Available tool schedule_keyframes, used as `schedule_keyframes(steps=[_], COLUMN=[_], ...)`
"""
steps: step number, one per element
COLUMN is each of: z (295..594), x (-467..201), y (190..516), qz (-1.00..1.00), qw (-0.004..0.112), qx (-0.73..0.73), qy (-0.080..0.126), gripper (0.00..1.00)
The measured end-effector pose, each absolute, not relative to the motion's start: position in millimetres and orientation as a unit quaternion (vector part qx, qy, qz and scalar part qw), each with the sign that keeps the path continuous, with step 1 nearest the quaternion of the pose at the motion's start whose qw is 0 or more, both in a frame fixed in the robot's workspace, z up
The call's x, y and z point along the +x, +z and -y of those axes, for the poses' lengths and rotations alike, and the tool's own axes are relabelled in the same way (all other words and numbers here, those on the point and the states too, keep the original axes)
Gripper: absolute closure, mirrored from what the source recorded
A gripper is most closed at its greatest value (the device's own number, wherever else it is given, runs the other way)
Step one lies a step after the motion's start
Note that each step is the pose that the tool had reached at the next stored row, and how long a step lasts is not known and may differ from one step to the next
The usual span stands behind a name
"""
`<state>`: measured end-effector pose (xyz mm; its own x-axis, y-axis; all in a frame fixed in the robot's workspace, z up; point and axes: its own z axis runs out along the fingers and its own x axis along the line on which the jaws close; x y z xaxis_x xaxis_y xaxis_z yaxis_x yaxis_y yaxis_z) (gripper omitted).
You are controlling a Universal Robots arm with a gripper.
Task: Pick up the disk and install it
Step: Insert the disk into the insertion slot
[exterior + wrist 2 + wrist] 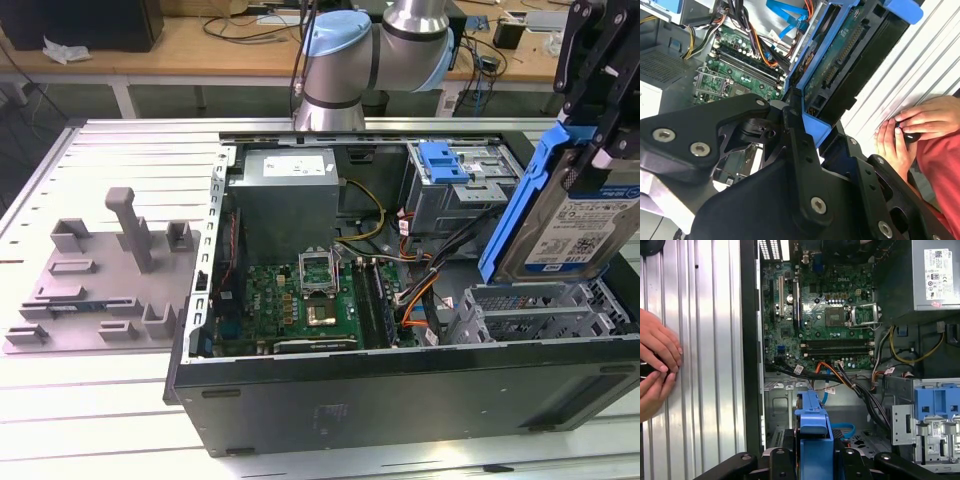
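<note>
At the exterior view's upper right, my gripper (592,140) clamps the tilted disk (570,215); I fear it snagging cables (428,283).

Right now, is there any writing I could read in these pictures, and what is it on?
White-and-blue label on the disk, clamped in the gripper: print too small to read.
White sticker on the power supply: print and symbols too small to read.
"DELL" on the motherboard; nothing else I can quote.
</note>
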<state>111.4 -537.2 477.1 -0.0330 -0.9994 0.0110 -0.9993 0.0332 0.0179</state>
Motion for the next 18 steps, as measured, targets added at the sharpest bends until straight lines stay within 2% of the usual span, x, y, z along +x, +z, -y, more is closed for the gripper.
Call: schedule_keyframes(steps=[18], z=[537.2], x=[112.8], y=[467.9], qz=[0.718], qw=[0.01], qx=[0.696], qy=[-0.003], gripper=[0.64])
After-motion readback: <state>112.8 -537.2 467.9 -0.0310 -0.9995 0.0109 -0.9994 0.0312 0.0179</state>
